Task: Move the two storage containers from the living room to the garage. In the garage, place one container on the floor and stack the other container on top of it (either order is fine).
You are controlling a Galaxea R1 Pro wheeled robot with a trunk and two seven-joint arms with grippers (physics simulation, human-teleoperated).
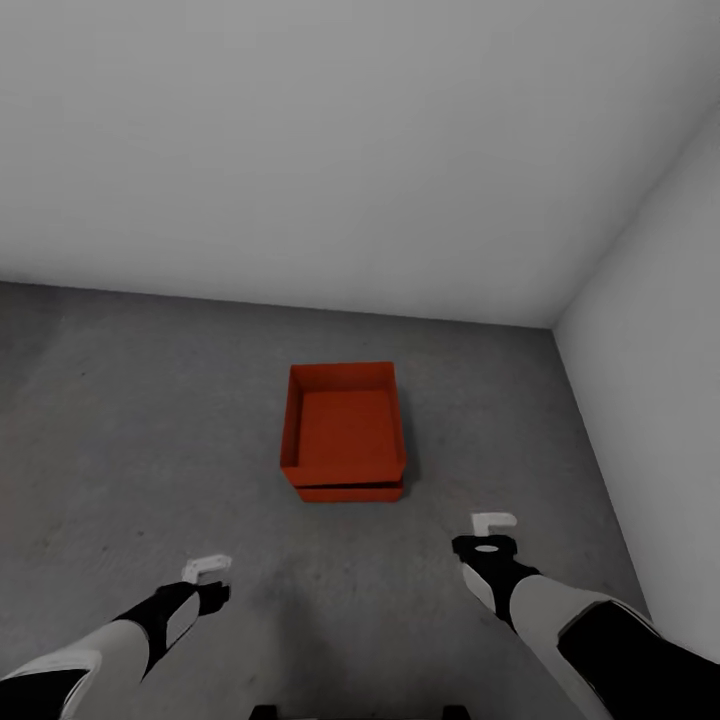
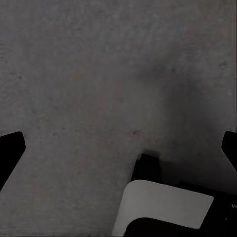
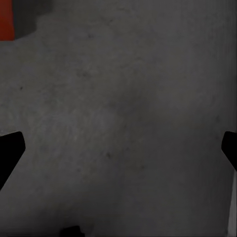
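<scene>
Orange-red, the 2 storage containers (image 1: 343, 435) sit stacked on the floor (image 1: 150, 440); both grippers' fingers (image 2: 11, 148) spread wide, empty.

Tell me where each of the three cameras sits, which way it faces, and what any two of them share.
Head view: on the robot's head, facing forward and down at the stacked storage containers on the concrete floor near a wall corner; both arms, left pincer and right pincer show.
Left wrist view: on the left arm, facing down at the floor; dark fingertips at both edges.
Right wrist view: on the right arm, facing down at the floor; dark fingertips.
Shared: the right wrist view catches an orange-red container corner also seen from the head.
</scene>
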